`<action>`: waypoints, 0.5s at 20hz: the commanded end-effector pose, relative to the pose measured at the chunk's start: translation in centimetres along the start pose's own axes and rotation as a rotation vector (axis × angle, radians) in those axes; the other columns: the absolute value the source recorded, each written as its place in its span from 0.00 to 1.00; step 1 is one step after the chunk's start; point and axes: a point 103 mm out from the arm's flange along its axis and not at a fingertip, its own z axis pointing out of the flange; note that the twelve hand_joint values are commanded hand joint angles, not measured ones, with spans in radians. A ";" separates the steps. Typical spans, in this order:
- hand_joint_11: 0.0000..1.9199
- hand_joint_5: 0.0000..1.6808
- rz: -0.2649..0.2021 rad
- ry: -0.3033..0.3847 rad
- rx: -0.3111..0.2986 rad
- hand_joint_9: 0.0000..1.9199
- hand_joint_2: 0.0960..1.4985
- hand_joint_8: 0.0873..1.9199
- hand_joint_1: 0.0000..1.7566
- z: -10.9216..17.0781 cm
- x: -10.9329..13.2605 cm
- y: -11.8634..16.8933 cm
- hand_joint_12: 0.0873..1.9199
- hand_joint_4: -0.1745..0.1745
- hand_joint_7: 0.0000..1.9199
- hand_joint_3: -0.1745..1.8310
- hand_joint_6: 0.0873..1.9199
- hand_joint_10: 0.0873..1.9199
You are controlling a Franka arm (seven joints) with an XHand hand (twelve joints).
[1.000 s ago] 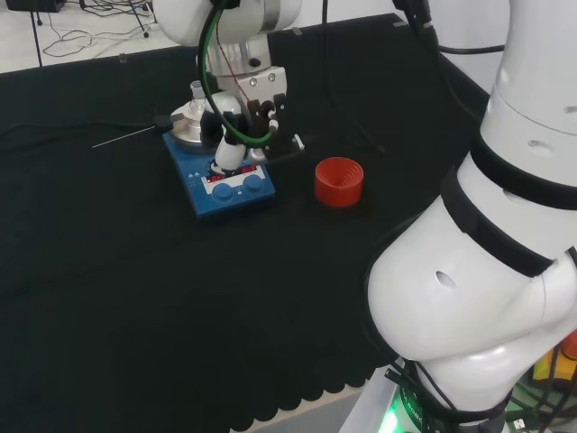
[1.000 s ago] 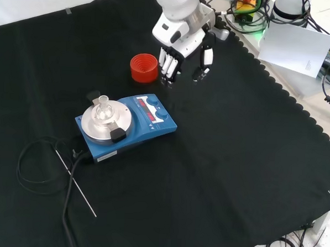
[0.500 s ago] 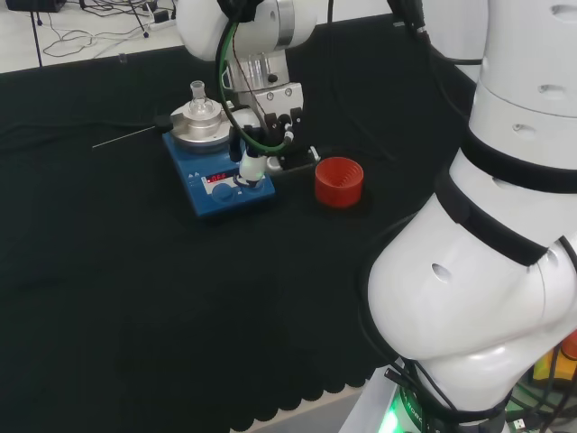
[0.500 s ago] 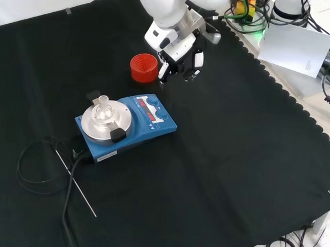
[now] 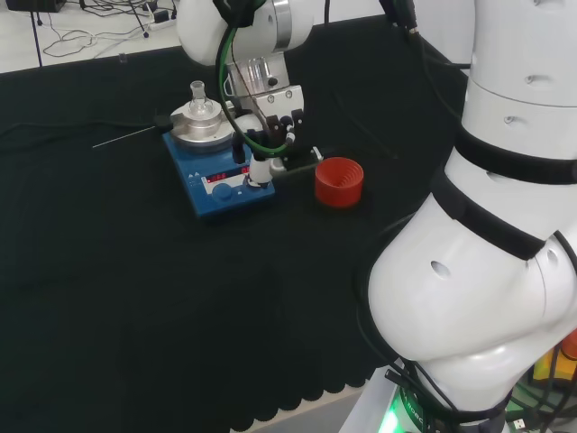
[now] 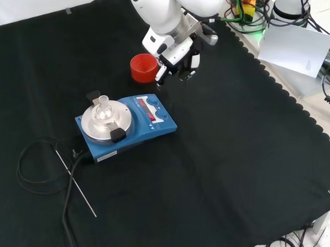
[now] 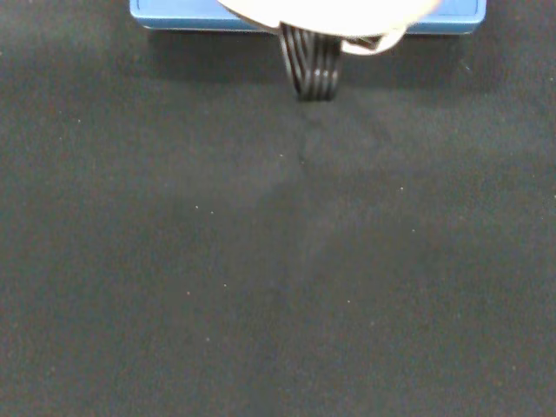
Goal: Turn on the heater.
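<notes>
Front view is showing the blue heater [image 6: 126, 128] sitting around 9 o'clock of the cloth's [image 6: 234, 177] middle, red display lit but way too small to read. Hand [image 6: 177, 58] is hanging above the cloth at about 1 o'clock from it, fingers pointing down fairly straight, gripping nothing. Red ring [image 6: 143, 67] is sitting just beside it.

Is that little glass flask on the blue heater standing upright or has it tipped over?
Upright. The flask stands on the round metal plate of the blue heater, its neck pointing straight up in both head and front views.
</notes>
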 end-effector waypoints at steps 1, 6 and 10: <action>0.66 0.20 -0.020 -0.003 0.049 0.89 0.43 0.79 0.81 0.5 0.6 0.7 0.66 0.22 0.84 0.56 0.43 0.73; 0.65 0.16 -0.041 -0.007 0.080 0.89 0.40 0.81 0.82 1.0 1.1 1.5 0.69 0.30 0.85 0.61 0.39 0.76; 0.65 0.16 -0.046 -0.012 0.102 0.89 0.40 0.81 0.83 1.4 1.1 2.0 0.70 0.32 0.86 0.62 0.38 0.76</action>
